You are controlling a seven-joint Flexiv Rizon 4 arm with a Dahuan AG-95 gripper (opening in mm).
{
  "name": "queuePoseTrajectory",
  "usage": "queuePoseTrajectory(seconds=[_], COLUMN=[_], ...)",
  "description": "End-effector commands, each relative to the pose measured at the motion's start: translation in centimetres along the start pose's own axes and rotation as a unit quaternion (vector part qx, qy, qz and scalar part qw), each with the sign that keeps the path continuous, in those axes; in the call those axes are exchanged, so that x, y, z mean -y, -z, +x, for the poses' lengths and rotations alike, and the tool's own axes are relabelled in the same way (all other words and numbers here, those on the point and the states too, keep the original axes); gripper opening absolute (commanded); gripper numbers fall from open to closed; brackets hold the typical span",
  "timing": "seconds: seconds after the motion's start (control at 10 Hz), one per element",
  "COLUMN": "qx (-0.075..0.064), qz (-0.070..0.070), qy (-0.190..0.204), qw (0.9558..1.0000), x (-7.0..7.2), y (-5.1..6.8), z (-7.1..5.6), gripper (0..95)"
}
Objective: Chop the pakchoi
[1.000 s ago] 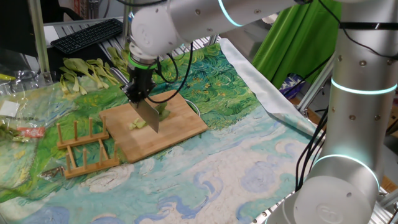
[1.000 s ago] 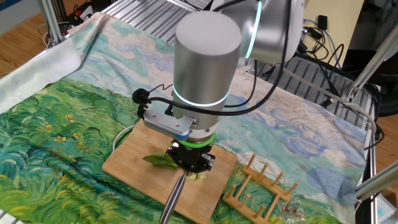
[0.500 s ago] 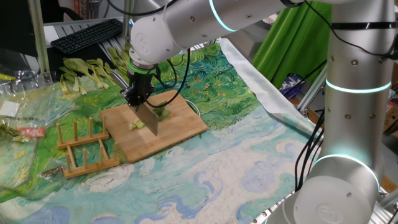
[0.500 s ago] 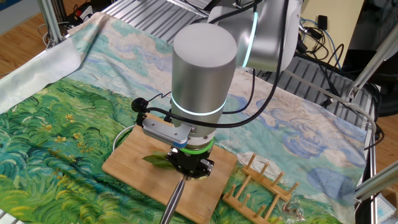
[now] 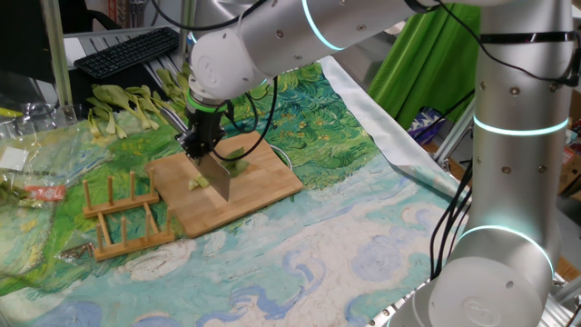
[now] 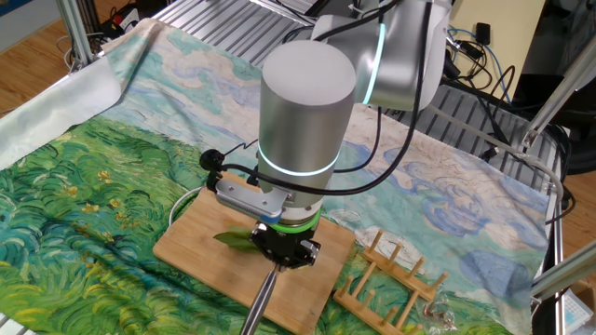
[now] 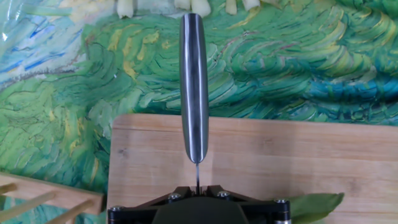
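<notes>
My gripper is shut on a steel knife, with the blade pointing down onto the wooden cutting board. The pakchoi lies on that board. Its dark leaf is on the far side of the blade and pale cut pieces are on the near side. In the other fixed view the gripper stands over the board, the knife handle sticks out toward the camera and the leaf shows beside it. The hand view shows the knife handle running away from the gripper, with a leaf tip at bottom right.
A wooden dish rack stands just left of the board. A group of whole pakchoi stalks lies behind it, near a keyboard. A painted cloth covers the table. The rack also shows in the other fixed view.
The arm's upper links have shifted slightly. The gripper and knife have moved down a little toward the board, and the grip is unchanged.
</notes>
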State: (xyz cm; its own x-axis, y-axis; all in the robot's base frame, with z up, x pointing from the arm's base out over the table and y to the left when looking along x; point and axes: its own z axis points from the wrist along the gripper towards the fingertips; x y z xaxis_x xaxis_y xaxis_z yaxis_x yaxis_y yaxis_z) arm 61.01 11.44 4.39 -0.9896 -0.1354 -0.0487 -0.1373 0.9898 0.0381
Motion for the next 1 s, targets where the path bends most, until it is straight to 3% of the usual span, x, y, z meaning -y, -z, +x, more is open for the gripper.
queuePoseTrajectory(seconds=[0.1,0.4,1.0], qx=[0.003,0.007,0.009], qz=[0.001,0.003,-0.001], qy=[-0.001,0.0,-0.002], qw=[1.0,1.0,1.0], x=[-0.17,-0.24,-0.16], y=[-0.88,-1.54,-0.73], z=[0.04,-0.08,0.08], gripper=[0.0,0.0,0.0])
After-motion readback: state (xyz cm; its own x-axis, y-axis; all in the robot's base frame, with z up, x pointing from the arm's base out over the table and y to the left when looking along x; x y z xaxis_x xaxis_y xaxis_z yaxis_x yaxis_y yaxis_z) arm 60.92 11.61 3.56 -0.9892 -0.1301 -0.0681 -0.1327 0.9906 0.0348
